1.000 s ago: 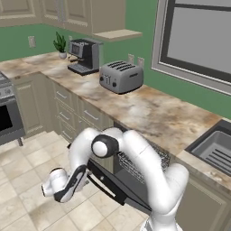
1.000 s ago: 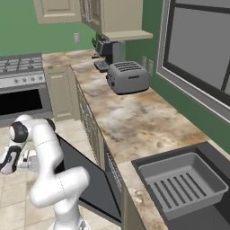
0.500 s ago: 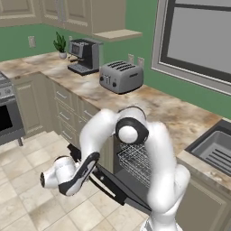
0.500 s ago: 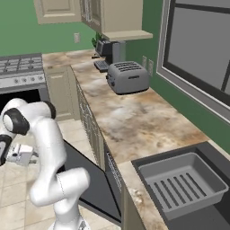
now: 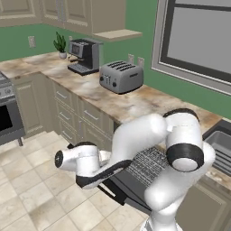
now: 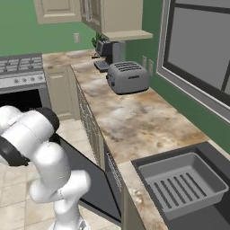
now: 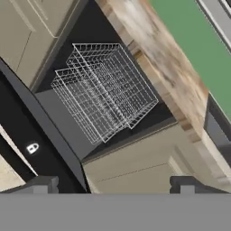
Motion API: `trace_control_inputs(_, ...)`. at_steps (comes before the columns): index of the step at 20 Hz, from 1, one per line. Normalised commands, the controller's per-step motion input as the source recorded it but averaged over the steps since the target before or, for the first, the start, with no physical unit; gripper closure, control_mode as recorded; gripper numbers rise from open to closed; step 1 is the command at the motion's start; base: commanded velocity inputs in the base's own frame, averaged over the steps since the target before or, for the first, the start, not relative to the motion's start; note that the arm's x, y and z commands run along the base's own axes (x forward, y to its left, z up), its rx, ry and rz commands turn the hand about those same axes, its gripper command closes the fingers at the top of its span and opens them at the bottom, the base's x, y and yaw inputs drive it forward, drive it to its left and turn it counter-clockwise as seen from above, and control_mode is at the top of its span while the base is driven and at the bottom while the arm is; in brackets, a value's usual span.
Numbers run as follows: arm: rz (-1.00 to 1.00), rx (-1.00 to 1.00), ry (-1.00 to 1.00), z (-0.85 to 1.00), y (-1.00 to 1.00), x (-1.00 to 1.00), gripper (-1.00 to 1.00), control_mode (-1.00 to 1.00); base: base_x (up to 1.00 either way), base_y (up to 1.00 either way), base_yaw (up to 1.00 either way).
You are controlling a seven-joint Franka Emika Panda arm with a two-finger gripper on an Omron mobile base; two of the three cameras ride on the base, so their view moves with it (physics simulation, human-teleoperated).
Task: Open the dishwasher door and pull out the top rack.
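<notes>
The dishwasher door (image 7: 31,131) hangs open, folded down flat over the floor, dark in the right base view (image 6: 87,179) and partly behind my arm in the left base view (image 5: 124,191). The top rack (image 7: 115,74), a silver wire basket, sits inside the dark cavity, with a second wire basket just below and in front of it. In the left base view the rack's mesh (image 5: 146,164) shows behind my forearm. My gripper (image 7: 113,184) is open, well back from the cavity and above the door, with nothing between its fingertips (image 7: 45,182).
A marbled counter (image 5: 131,101) runs above the dishwasher, carrying a toaster (image 5: 121,76) and a coffee machine (image 5: 83,55). A ribbed grey sink (image 6: 182,184) lies to the right and an oven (image 5: 6,115) to the far left. Tiled floor (image 5: 31,180) spreads before the beige cabinets.
My elbow has swung up and to the right, and the hand has lifted a little away from the door. The door has stayed open and flat.
</notes>
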Motion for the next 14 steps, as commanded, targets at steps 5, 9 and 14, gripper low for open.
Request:
trace_control_inputs(5, 0.00, 0.27, 0.00, 0.91, -0.47, -0.12, -1.00, -1.00, 0.00, 0.00, 0.00)
trace_control_inputs(9, 0.00, 0.20, 0.02, 0.68, -0.51, 0.01, -1.00, -1.00, 0.00, 0.00, 0.00)
trace_control_inputs(14, 0.00, 0.04, 0.08, 0.20, -0.55, 0.02, -1.00, -1.00, 0.00, 0.00, 0.00)
